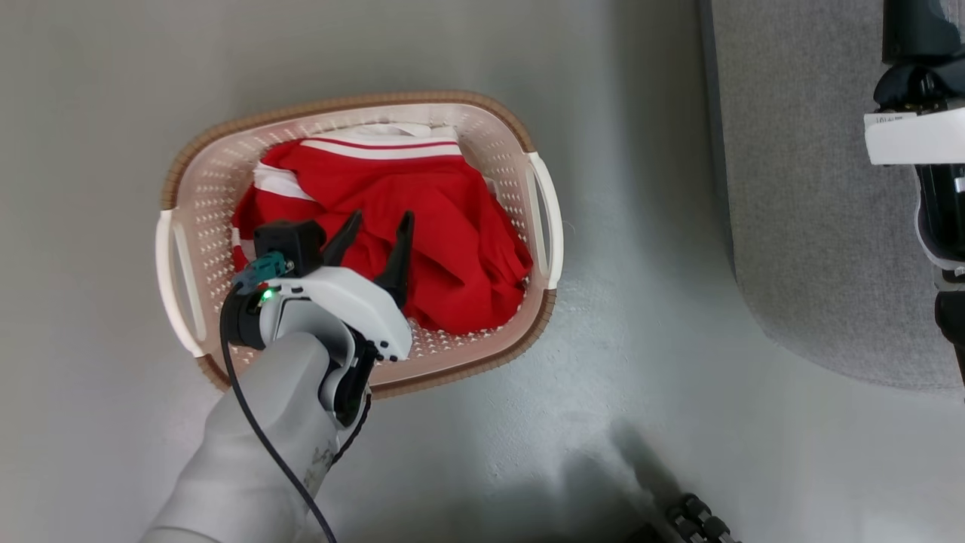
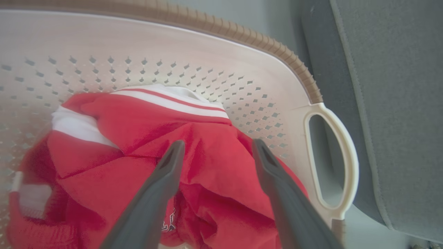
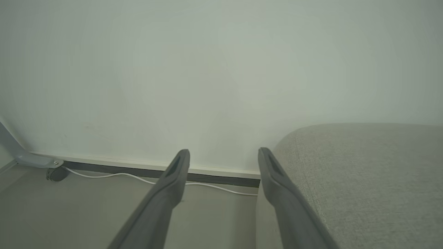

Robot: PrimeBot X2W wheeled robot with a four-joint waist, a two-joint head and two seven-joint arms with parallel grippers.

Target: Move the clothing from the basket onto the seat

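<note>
We have moved nothing yet: the red clothing [image 1: 437, 226] lies piled in the laundry basket [image 1: 362, 102], with the grey seat [image 1: 814, 226] beside the basket bare. Our left gripper [image 1: 381, 219] hovers over the clothing, spread wide and empty. Our right gripper [image 3: 223, 152] is also wide, holding nothing.

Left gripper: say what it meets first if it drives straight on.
The left gripper, jaws open, would most likely meet the red clothing heaped in the basket, straight ahead of it; the gap is hard to judge.

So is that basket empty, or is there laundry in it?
Not empty: red clothing with white stripes lies bunched inside the basket, below its brown rim.
</note>
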